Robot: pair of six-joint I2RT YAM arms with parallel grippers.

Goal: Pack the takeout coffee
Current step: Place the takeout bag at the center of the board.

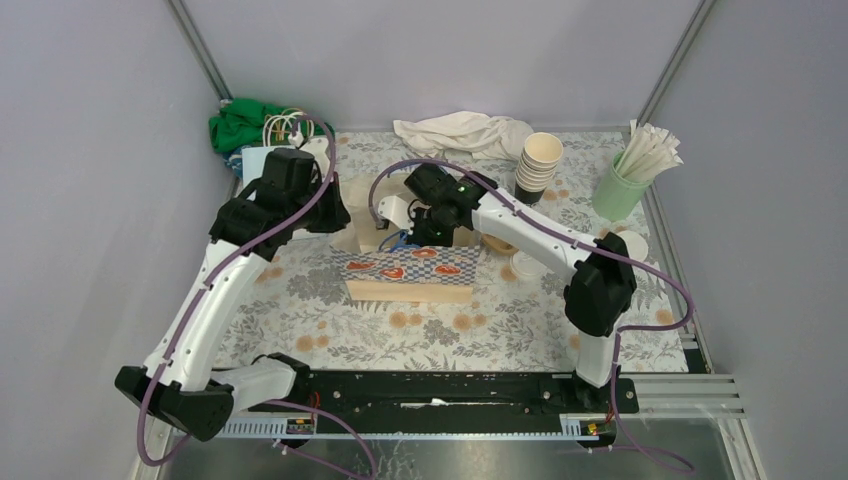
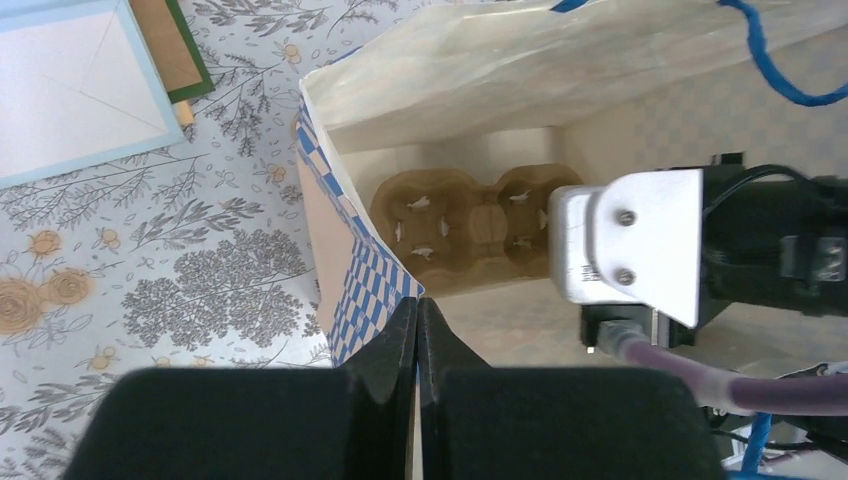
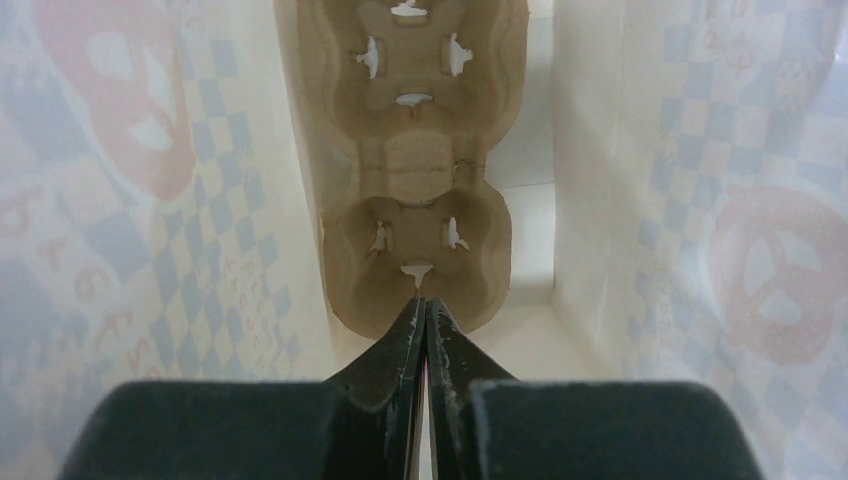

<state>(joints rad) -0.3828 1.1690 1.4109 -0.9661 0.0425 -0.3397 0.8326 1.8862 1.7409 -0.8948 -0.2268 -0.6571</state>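
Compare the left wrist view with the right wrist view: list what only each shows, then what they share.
Only the left wrist: the floral tablecloth, a pale blue envelope, the right arm's wrist reaching into the paper bag, and the left end effector shut on the bag's checked rim. Only the right wrist: the right end effector, fingers together at the near rim of the cup carrier, and pretzel prints showing through the bag walls. Both: the empty brown cup carrier on the bag's floor.
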